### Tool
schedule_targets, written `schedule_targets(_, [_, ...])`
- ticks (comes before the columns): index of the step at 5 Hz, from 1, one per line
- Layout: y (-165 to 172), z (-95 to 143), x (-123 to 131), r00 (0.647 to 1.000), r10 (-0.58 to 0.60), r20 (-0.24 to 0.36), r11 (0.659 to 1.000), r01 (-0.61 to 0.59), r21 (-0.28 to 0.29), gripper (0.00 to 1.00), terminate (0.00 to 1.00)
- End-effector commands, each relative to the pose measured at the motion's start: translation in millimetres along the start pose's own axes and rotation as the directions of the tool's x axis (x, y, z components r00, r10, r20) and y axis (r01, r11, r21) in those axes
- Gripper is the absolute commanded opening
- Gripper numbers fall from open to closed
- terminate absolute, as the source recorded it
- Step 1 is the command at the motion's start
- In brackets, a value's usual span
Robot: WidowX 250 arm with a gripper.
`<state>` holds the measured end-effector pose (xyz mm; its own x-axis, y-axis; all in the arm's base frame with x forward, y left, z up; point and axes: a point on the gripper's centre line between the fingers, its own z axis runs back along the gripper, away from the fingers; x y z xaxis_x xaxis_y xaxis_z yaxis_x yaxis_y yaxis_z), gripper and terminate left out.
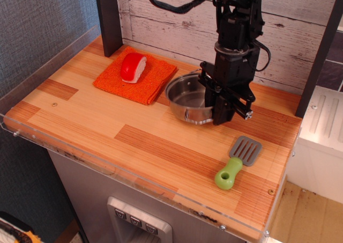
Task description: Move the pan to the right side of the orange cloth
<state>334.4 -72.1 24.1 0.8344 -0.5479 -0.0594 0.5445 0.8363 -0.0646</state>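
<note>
The shiny steel pan sits low over the wooden table, just right of the orange cloth, its left rim close to the cloth's right corner. I cannot tell whether its base touches the table. My black gripper reaches down from above and is shut on the pan's right rim, hiding that side. The cloth lies flat at the back left with a red-and-white sushi toy on it.
A spatula with a grey blade and green handle lies at the front right. A dark post stands at the back left, and a white plank wall runs behind. A clear lip lines the table's front edge.
</note>
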Motion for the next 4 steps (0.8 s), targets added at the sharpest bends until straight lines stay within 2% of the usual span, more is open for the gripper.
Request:
schedule_targets(1, [-11.1, 57.1, 3.9, 0.986, -0.015, 0.165, 0.999, 0.007, 0.048, 1.0, 0.0])
schedule_targets(2, [5.5, 96.3, -32.2, 0.961, 0.149, 0.233, 0.982, -0.171, 0.077, 1.0, 0.0])
schedule_targets(3, [23.0, 114.3, -78.0, 0.901, 0.367, 0.229, 0.921, -0.388, 0.049, 1.0, 0.0])
schedule_targets(4, [32.9, 112.4, -108.2, 0.852, 0.477, 0.214, 0.871, -0.49, 0.012, 1.0, 0.0])
